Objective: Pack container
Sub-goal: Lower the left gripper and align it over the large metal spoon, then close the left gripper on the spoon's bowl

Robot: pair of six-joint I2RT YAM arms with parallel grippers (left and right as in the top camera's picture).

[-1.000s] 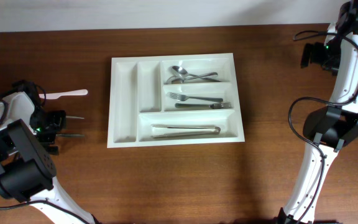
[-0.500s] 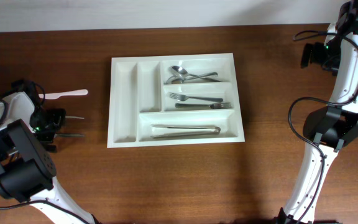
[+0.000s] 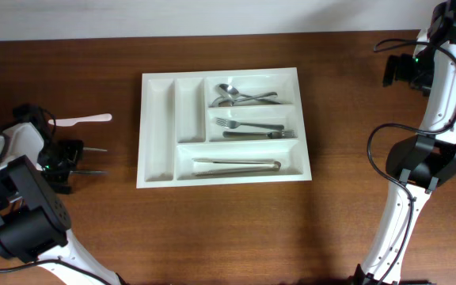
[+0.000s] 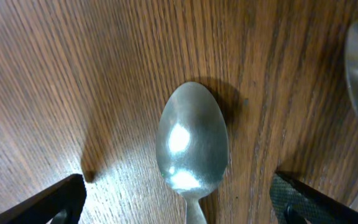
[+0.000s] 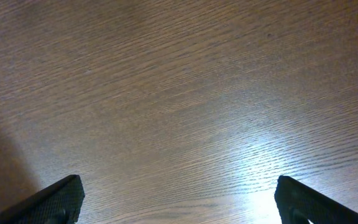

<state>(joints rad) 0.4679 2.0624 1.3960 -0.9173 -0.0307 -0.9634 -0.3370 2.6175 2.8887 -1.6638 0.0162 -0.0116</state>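
Your large white rectangular plastic cutlery tray [image 3: 157, 134] lies at the middle of the brown wooden surface [image 3: 228, 229]. Its three long compartments hold two metal spoons [image 3: 240, 96], one metal fork [image 3: 248, 123] beside one dark-handled piece [image 3: 252, 134], and two metal knives [image 3: 236, 165]. Well to its left, your left pincer [image 3: 92, 160] stands wide open, with a loose metal spoon bowl [image 4: 192, 146] between its fingertips. One white plastic utensil [image 3: 85, 119] lies near it. Your right pincer [image 5: 179, 199] is open over wood.

One tray [image 3: 155, 131], two knives
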